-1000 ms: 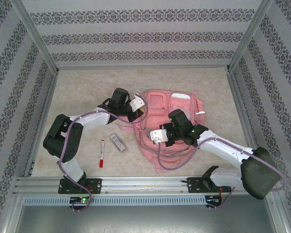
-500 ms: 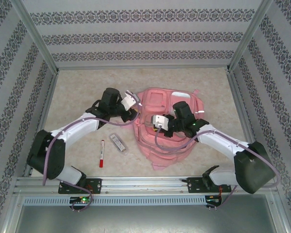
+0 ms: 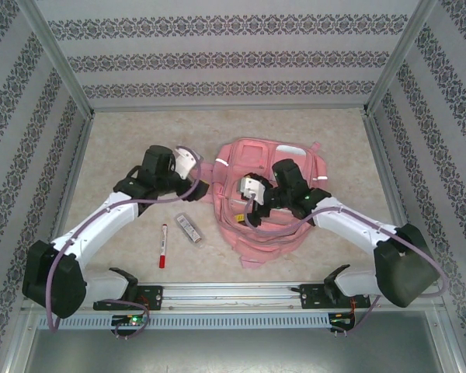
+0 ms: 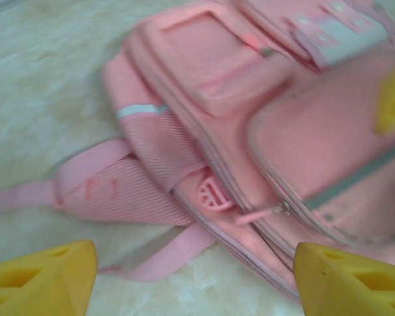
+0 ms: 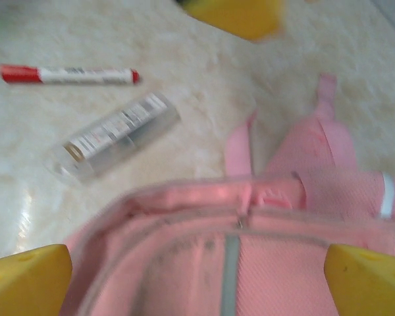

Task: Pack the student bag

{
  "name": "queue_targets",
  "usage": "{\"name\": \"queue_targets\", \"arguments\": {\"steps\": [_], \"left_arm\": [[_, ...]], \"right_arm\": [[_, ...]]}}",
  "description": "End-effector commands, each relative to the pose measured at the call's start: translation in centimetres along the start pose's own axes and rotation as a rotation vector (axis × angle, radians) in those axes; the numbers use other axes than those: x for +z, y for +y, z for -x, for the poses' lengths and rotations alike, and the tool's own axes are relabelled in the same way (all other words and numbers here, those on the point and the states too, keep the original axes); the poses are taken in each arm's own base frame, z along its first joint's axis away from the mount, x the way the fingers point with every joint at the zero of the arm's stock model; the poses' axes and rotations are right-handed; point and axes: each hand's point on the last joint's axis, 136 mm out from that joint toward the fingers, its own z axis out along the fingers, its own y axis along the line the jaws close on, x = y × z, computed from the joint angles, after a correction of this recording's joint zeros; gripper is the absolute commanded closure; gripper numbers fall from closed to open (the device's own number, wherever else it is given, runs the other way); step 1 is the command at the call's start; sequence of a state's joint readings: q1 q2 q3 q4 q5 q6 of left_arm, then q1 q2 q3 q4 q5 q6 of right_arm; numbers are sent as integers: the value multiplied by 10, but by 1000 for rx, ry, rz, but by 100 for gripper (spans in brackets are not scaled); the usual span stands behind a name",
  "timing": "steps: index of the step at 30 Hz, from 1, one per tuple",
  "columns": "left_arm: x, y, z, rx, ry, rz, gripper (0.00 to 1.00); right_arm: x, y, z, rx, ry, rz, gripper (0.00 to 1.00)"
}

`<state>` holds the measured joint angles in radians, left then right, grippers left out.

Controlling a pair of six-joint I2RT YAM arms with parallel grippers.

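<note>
The student bag (image 3: 295,167) is a large pink backpack lying flat in the middle of the table. In the left wrist view the bag (image 4: 210,66) shows its front pockets, a silver strip and a zipper pull. My left gripper (image 3: 205,189) stands open at the bag's left side, over a loose strap, and its yellow fingertips (image 4: 43,280) hold nothing. My right gripper (image 3: 247,213) hovers open above the bag's near-left part. Between its wide-spread fingertips (image 5: 368,280) I see the bag's zipped rim and mesh panel (image 5: 276,263).
A red-capped marker (image 3: 162,245) and a clear slim case (image 3: 189,228) lie on the marble tabletop left of the bag; the marker (image 5: 69,74) and the case (image 5: 115,135) also appear in the right wrist view. Patterned walls and metal rails enclose the table.
Both grippers have gone from shut to open. The left arm has drawn back to the left, off the bag. The right gripper has moved up and left, and the bag has settled flatter.
</note>
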<state>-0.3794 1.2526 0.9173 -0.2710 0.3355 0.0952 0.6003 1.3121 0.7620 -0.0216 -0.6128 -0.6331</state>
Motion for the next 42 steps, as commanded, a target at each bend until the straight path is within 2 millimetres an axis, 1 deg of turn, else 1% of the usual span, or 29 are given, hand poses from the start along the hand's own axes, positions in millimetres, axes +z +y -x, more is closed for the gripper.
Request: {"name": "queue_targets", "arguments": {"steps": [1,2,3,4,5,6,8,9,11,12,13,14,15,16,17,19,22,25,27,29,31,33,34,37,42], "left_arm": [[-20,25,-23,-330,67,135,22],[-25,28,-29,-387,62,150,22],[-30,32,-37,-453,58,175,23],[-37,36,-45,-516,57,205,24],[-41,37,-51,-563,61,223,24],[-46,37,-60,-615,72,241,24],[-53,35,-77,-721,103,264,23],[-57,32,-86,-765,124,265,23],[-64,27,-109,-860,189,290,25],[-67,26,-119,-894,220,304,26],[-70,23,-130,-924,257,315,26],[-74,21,-140,-951,294,325,26],[-77,18,-147,-969,320,327,27],[-80,16,-155,-992,345,325,28],[-82,14,-159,-1013,361,309,29],[-80,11,-162,-1037,376,265,30],[-81,15,-171,-1123,396,285,30],[-79,23,-175,-1248,367,282,29],[-80,34,-173,-1306,319,295,28],[-82,49,-169,-1334,258,320,28],[-82,63,-162,-1365,198,330,29],[-82,74,-158,-1387,161,340,29],[-83,77,-156,-1387,149,343,29],[-85,85,-153,-1374,135,355,29],[-89,90,-144,-1308,130,349,27]], "right_arm": [[4,1,44,-51,-60,-45,2],[6,-4,49,-19,-54,-84,2],[6,-14,55,62,-60,-140,2],[4,-29,60,151,-66,-220,2],[2,-38,62,234,-76,-261,2],[2,-41,65,300,-85,-258,2],[8,-30,70,406,-98,-159,2],[15,-19,74,447,-114,-73,2],[32,-16,73,577,-76,-30,3],[40,-15,69,640,-41,-20,5],[49,-16,64,723,3,-28,11],[59,-16,55,796,56,-49,19],[67,-15,48,835,99,-56,24],[76,-12,41,859,146,-53,27],[85,-9,33,868,194,-56,28],[97,-2,24,852,261,-67,28],[114,14,23,737,357,-67,27],[132,25,12,593,483,-116,20],[143,29,2,528,553,-142,14],[154,33,-8,491,614,-145,7],[165,36,-16,463,666,-142,5],[173,42,-28,431,733,-140,5],[175,43,-33,424,758,-143,6],[182,56,-44,414,817,-101,8],[181,68,-66,431,917,-64,23]]}}
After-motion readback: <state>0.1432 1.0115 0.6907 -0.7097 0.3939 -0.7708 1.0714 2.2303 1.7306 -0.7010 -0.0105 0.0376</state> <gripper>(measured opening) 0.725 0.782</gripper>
